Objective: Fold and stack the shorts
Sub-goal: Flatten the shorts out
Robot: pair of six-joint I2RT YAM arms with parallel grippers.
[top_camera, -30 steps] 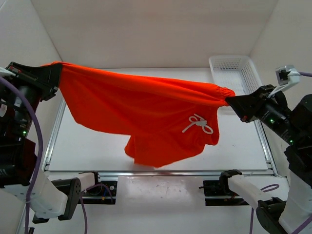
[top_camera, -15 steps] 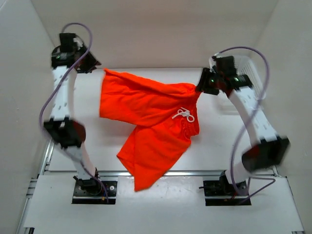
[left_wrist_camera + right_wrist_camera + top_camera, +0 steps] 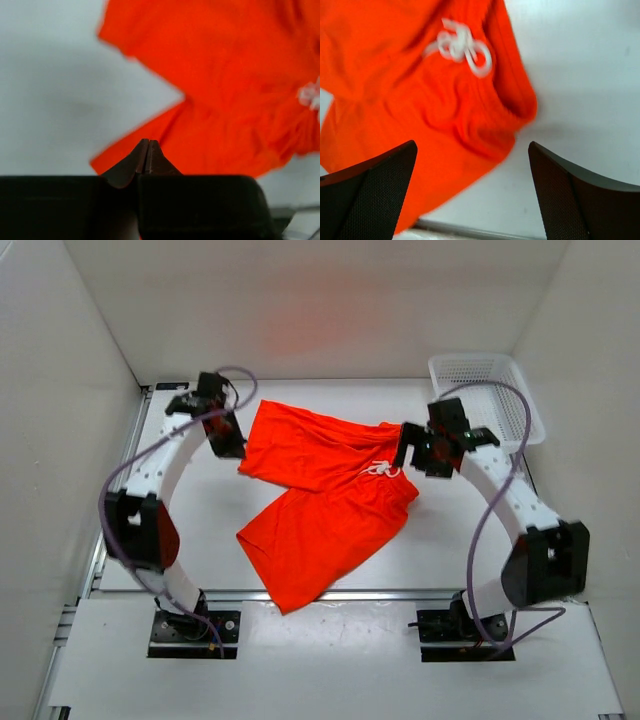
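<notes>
The orange-red shorts (image 3: 320, 510) lie spread on the white table, waistband to the right, with the white drawstring (image 3: 378, 469) facing up. One leg points to the back left and the other to the front edge. My left gripper (image 3: 232, 448) is just off the back-left leg's hem. In the left wrist view its jaws (image 3: 148, 143) are shut with nothing between them, and the shorts (image 3: 235, 85) lie beyond. My right gripper (image 3: 408, 452) hovers at the waistband end. It stands open (image 3: 472, 150) over the shorts (image 3: 420, 100) and the drawstring (image 3: 462, 47), holding nothing.
A white mesh basket (image 3: 485, 390) stands at the back right corner, just beyond the right arm. White walls close in the table on three sides. A metal rail (image 3: 330, 592) runs along the front edge, by the shorts' front leg.
The shorts hung stretched in the air between both shut grippers. Both grippers came down and inward and let go. The shorts now lie on the table, and the left gripper has shut again, empty.
</notes>
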